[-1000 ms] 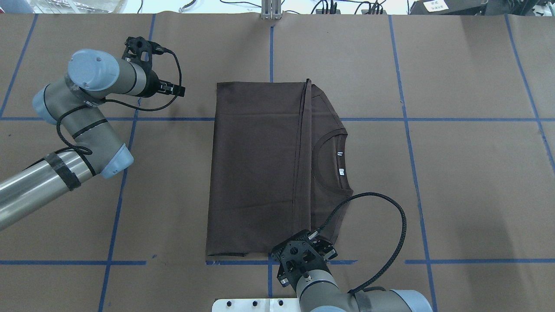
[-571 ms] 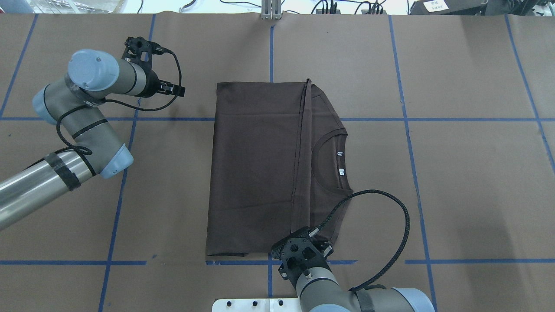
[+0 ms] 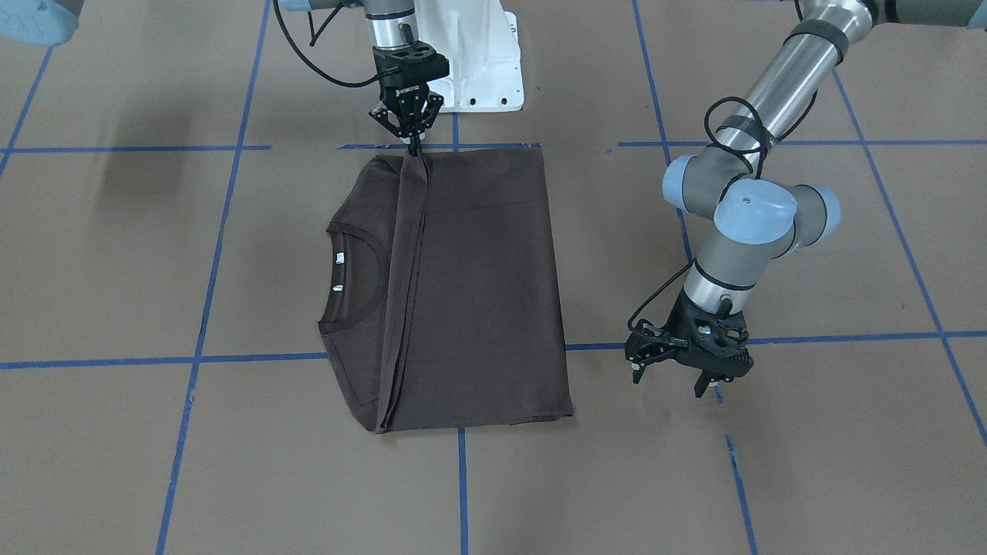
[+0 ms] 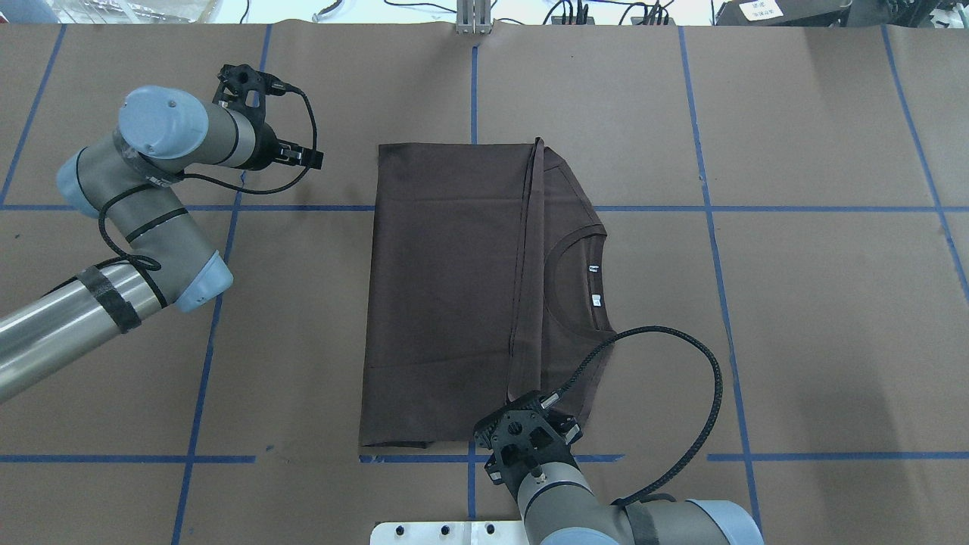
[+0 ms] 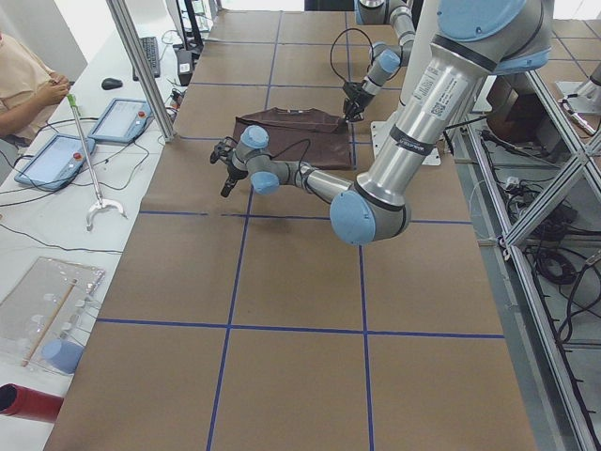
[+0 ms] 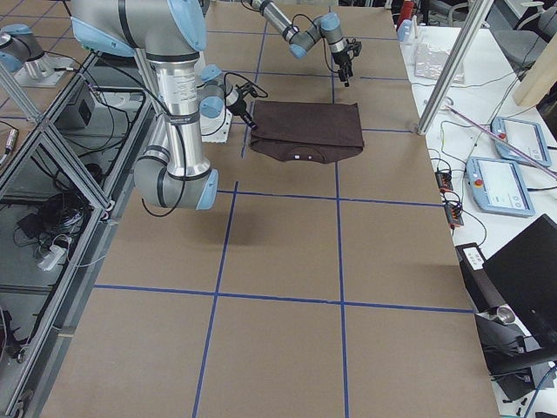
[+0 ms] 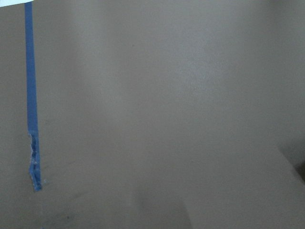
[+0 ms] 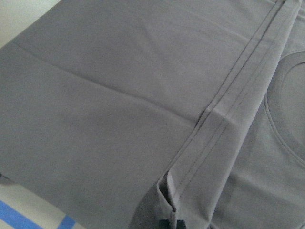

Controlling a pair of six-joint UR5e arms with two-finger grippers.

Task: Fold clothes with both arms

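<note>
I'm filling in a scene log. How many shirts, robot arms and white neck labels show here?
shirt: 1
arms: 2
labels: 2
Total: 5
</note>
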